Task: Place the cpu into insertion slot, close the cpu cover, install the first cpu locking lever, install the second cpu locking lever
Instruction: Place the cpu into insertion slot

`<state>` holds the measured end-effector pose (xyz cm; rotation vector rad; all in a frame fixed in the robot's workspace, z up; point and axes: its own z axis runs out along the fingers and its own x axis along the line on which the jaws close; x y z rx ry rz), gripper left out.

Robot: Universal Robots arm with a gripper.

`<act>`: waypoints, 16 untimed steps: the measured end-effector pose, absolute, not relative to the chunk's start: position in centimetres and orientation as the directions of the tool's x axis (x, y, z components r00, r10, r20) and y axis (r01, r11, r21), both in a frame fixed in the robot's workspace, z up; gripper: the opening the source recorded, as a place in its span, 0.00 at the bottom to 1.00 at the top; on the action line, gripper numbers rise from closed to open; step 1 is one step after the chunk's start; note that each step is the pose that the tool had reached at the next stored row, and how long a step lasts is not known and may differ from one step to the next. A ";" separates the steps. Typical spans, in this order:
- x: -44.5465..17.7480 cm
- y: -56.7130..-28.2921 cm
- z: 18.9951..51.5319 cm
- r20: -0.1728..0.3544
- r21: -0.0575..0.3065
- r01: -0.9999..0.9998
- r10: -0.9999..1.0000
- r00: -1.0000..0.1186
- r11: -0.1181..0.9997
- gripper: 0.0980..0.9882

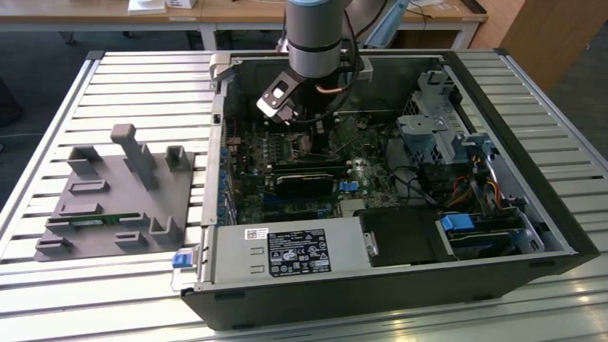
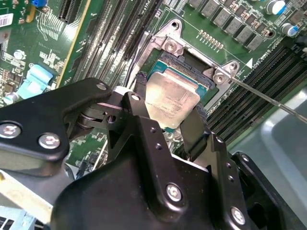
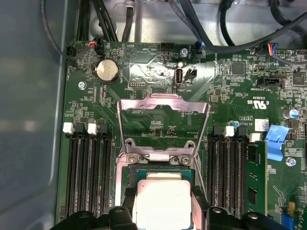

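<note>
In the second wrist view, the gripper is seen closed narrowly on the cpu, which is clamped by two opposite edges with its metal top facing up. The chip is held directly over the insertion slot, almost square to it, and the dark frame of the slot shows just beyond the chip's far edge. Whether they touch cannot be told. Farther on, the cpu cover is folded open, away from the slot.

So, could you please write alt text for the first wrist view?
Black jaws grip a silvery cpu by two opposite edges over the slot. Beyond it the cover is swung open over the green board, with black memory strips on either side.
</note>
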<state>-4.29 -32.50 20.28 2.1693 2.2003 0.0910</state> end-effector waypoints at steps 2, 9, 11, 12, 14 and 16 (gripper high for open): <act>-4.3 -32.5 20.1 0.005 0.077 0.997 1.000 -0.014 0.014 0.49; -4.3 -32.2 19.8 0.005 0.077 0.997 1.000 -0.014 0.014 0.49; -4.4 -32.1 19.7 0.006 0.077 0.997 1.000 -0.014 0.014 0.49; -4.4 -32.1 19.6 0.005 0.077 0.997 1.000 -0.014 0.013 0.49; -4.3 -32.1 19.5 0.005 0.077 0.997 1.000 -0.014 0.013 0.49; -4.4 -32.0 19.4 0.005 0.077 0.997 1.000 -0.013 0.013 0.49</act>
